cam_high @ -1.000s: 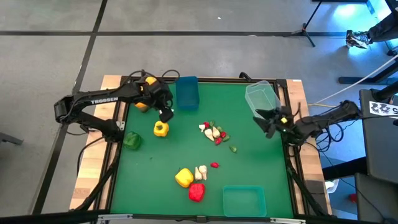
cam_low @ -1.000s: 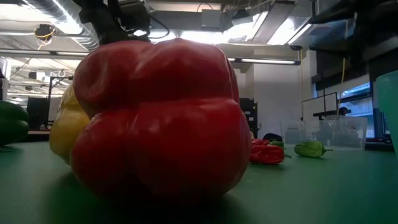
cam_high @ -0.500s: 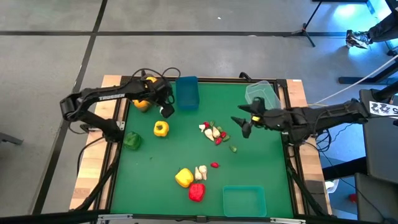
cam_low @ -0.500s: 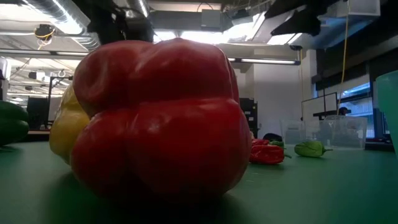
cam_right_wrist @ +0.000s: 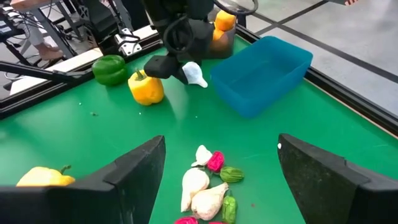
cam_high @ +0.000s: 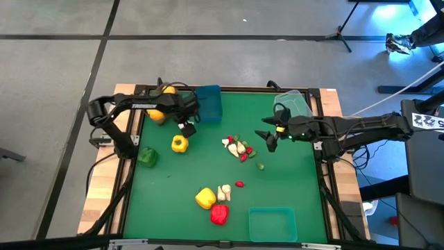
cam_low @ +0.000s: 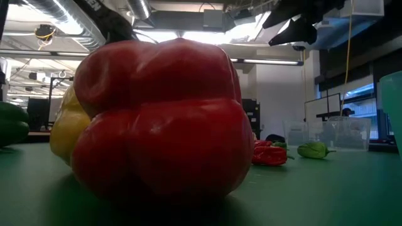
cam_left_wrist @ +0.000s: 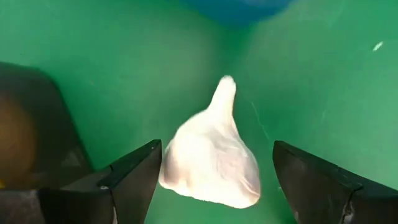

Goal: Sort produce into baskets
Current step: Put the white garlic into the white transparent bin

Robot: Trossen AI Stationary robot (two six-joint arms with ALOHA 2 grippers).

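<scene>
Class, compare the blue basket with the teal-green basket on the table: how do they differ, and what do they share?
The blue basket sits at the table's far edge near the left gripper; the teal-green basket sits at the near edge, away from both arms. The blue basket is turned lengthwise; the teal-green basket lies crosswise. Both are rectangular and look empty.

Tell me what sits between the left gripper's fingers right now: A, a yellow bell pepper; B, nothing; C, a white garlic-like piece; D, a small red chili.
C: the left wrist view shows a white garlic-like piece between the left gripper's fingers, near the blue plastic bin.
</scene>
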